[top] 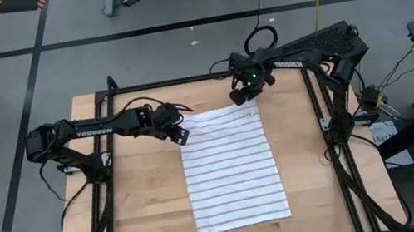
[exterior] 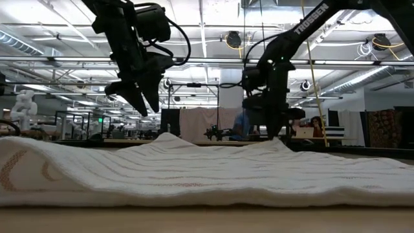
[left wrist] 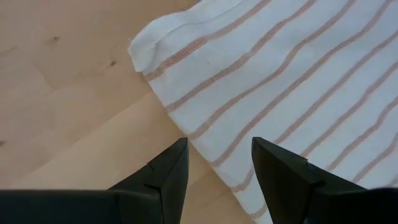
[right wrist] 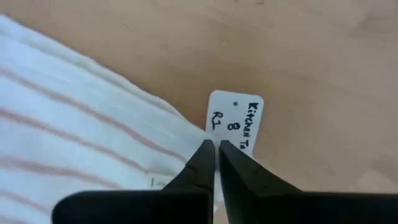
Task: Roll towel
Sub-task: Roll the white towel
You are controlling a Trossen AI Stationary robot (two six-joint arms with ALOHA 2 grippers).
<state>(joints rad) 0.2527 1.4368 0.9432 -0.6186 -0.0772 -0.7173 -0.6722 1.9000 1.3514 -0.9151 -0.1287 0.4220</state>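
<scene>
The white towel (top: 233,171) with thin reddish stripes lies spread flat on the wooden table, its long side running from far to near. Its small white tag (right wrist: 235,127) with handwriting sticks out at the far right corner. My left gripper (top: 181,134) is open and hovers above the towel's far left corner (left wrist: 146,43), one finger over the cloth's left edge and one over bare wood. My right gripper (top: 239,98) is shut at the far right corner, beside the tag. My right gripper pinches the towel's far right corner edge (right wrist: 198,138) between its two fingertips, right beside the tag. The fingers come from above, pointing down. In the low view the cloth rises in a small peak (exterior: 279,140) under the gripper, while the rest lies on the table.
A black metal frame (top: 320,114) borders the table at the left, right and far sides. Bare wood (top: 137,203) lies to the left and right of the towel. The towel's near edge (top: 246,223) lies close to the table's near edge.
</scene>
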